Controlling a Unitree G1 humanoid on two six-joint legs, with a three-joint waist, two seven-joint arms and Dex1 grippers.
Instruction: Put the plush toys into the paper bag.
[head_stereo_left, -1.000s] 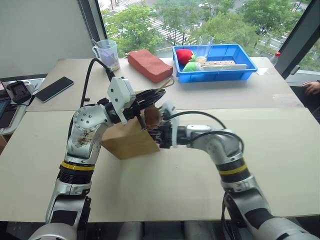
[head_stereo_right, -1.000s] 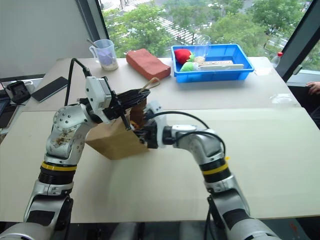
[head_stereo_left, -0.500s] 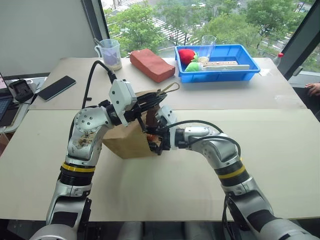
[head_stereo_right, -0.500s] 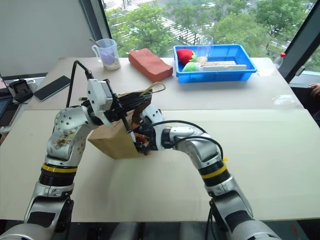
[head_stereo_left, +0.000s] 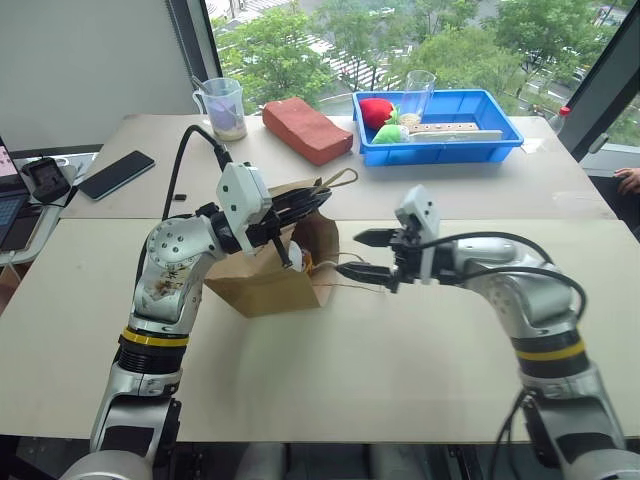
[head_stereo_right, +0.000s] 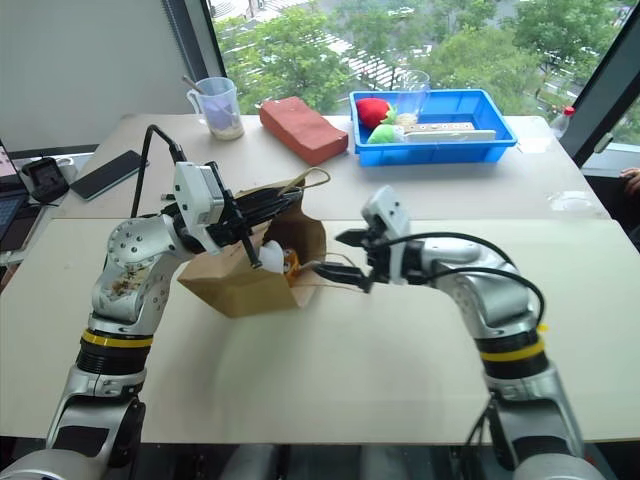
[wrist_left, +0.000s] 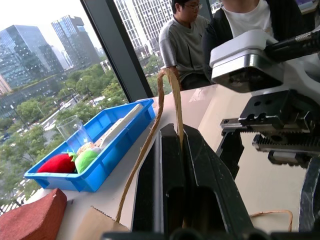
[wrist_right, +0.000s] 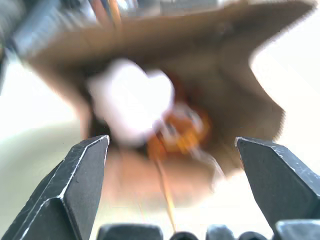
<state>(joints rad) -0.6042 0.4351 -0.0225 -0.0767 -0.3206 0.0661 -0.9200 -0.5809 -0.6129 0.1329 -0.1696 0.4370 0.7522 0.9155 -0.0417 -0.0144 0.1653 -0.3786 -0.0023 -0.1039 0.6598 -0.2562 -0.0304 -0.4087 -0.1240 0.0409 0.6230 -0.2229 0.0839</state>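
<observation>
A light wooden table (head_stereo_left: 330, 390) stands beside a window. Near its middle, a brown paper bag (head_stereo_left: 262, 285) lies tipped on its side with its mouth facing the robot's right. Inside the mouth sit both plush toys: a fluffy white one (head_stereo_right: 270, 258) and, just beside it, an orange-brown one (head_stereo_right: 290, 264). In the right wrist view, the white toy (wrist_right: 131, 100) and the orange toy (wrist_right: 182, 131) appear blurred inside the bag's opening.

The left gripper (head_stereo_left: 292, 208) is pinched tight on one of the bag's twisted cord handles (wrist_left: 167, 87), holding the upper edge of the bag up. The bag's other cord handle (head_stereo_left: 350, 283) trails loose on the table.

The right gripper (head_stereo_left: 368, 254) hovers just outside the bag's mouth, pointing toward it, its two black fingers spread wide apart and holding nothing.

At the far side of the table rest a blue tray (head_stereo_left: 480, 140) with a red plush (head_stereo_left: 374, 110) and a green plush (head_stereo_left: 388, 133), a reddish-brown block (head_stereo_left: 305, 130), a clear measuring cup (head_stereo_left: 223, 107) and a dark phone (head_stereo_left: 114, 174). Two people (wrist_left: 210, 35) sit beyond the table in the left wrist view.
</observation>
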